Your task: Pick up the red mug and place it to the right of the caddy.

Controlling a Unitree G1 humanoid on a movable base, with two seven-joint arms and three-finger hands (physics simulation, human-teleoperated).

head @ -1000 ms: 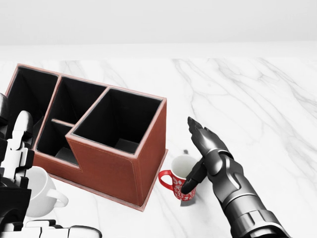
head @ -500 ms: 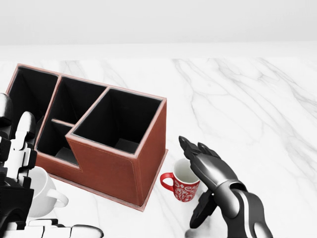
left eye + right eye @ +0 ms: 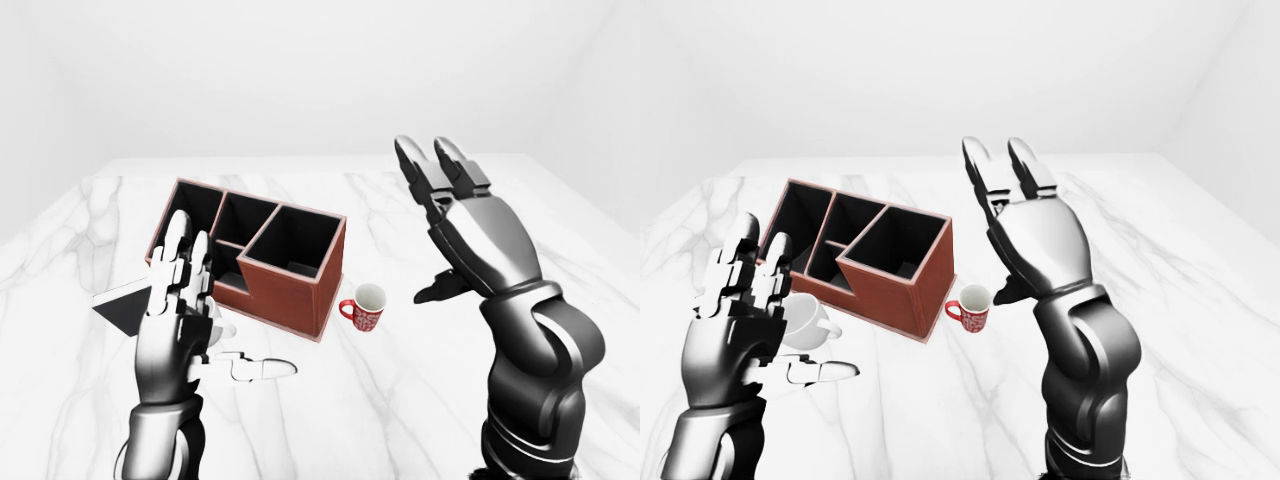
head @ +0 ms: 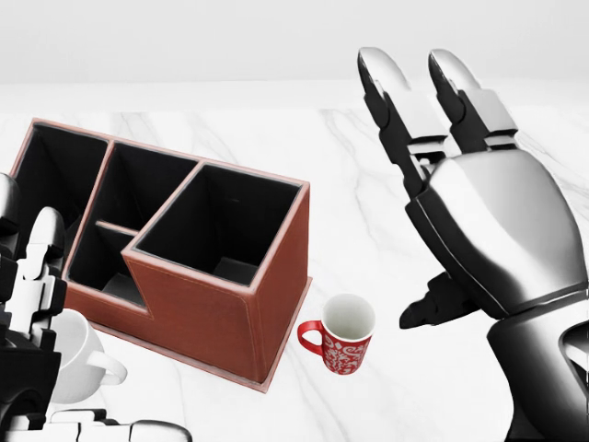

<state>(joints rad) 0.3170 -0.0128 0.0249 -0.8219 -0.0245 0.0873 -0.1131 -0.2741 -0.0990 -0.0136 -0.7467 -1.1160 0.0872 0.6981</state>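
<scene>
The red mug point(image 4: 342, 344) with a white pattern stands upright on the marble table point(image 4: 515, 184). It is just right of the caddy's lower right corner, with its handle turned towards the caddy. The caddy point(image 4: 210, 316) is a red-brown box with several black compartments. My right hand point(image 4: 416, 193) is raised high above and to the right of the mug, fingers spread and pointing up, open and holding nothing. My left hand point(image 3: 200, 315) hovers open at the lower left, in front of the caddy's left end.
A white mug point(image 3: 805, 320) sits by the caddy's lower left side, partly behind my left hand. A flat black item point(image 3: 122, 306) lies left of the caddy. Bare marble stretches to the right of the red mug.
My right hand has lifted from table level beside the red mug to well above it, fingers now pointing up. The mug, the caddy and my left hand stay put.
</scene>
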